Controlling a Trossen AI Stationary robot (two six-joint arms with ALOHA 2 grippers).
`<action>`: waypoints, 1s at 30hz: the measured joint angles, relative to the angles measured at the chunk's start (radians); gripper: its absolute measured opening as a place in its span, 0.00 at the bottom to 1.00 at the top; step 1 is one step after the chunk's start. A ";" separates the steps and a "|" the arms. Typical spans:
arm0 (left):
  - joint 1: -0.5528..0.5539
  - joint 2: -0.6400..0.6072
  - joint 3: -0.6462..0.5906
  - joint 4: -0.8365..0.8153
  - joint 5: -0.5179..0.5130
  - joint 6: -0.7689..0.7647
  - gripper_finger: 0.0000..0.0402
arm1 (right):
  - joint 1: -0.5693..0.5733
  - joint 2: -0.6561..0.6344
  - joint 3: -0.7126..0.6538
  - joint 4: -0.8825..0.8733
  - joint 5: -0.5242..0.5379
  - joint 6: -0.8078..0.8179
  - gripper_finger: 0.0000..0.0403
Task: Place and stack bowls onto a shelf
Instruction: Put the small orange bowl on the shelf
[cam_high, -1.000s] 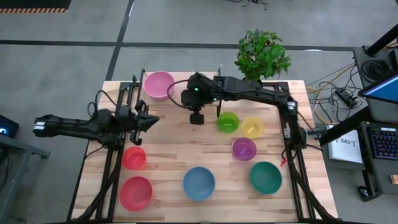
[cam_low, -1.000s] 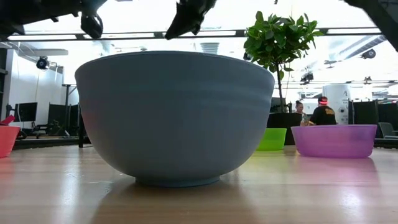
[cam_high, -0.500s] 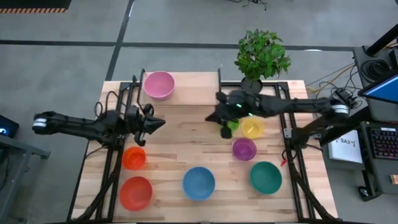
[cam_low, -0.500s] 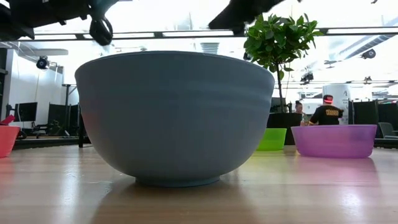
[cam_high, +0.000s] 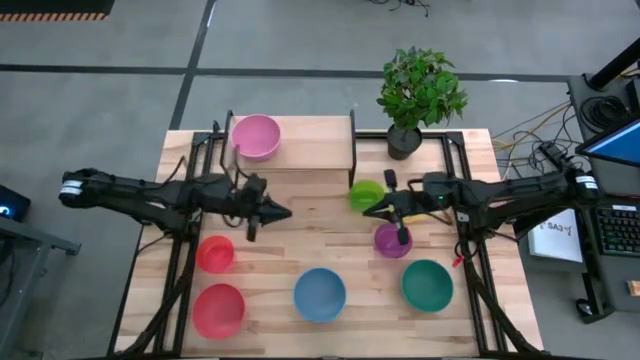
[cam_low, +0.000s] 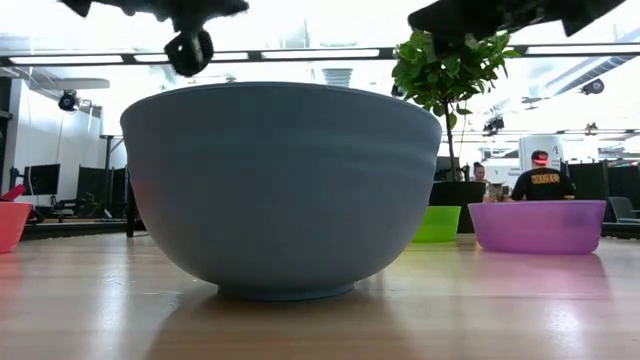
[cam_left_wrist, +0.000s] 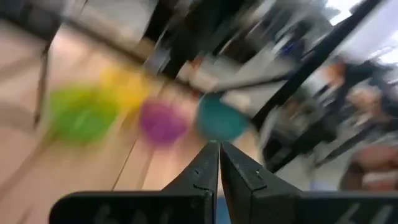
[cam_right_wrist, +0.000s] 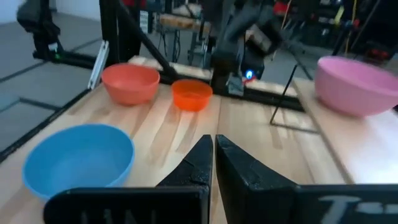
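From above, the table (cam_high: 300, 250) carries the shelf (cam_high: 310, 143) along its far edge, with the pink bowl (cam_high: 256, 136) on the shelf's left end. The left gripper (cam_high: 284, 212) hangs over the table's middle, left of centre, fingers pressed together and empty. The right gripper (cam_high: 370, 211) points toward it from the right side, also closed on nothing, just beside the green bowl (cam_high: 366, 194) and above the purple bowl (cam_high: 392, 240). (The yellow bowl is mostly hidden under that arm here; the left wrist view shows a blurred yellow patch (cam_left_wrist: 124, 87).) Along the near edge sit the red-orange bowl (cam_high: 219, 309), blue bowl (cam_high: 320, 293) and teal bowl (cam_high: 427, 284); the orange bowl (cam_high: 215, 253) lies behind the red-orange one. The low view is mostly filled by the blue bowl and adds people seated in the room behind (cam_low: 545, 180). A potted plant (cam_high: 420, 90) stands at the far right corner.
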 joint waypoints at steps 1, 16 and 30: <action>-0.005 0.021 0.041 -0.090 -0.019 -0.030 0.00 | 0.000 -0.018 -0.007 0.004 0.000 0.000 0.02; -0.148 0.395 0.446 -0.857 -0.033 -0.520 0.00 | 0.000 -0.079 -0.035 -0.005 0.000 -0.001 0.02; -0.260 0.569 0.448 -0.961 0.031 -0.778 0.00 | 0.000 -0.079 -0.035 -0.024 0.000 -0.014 0.02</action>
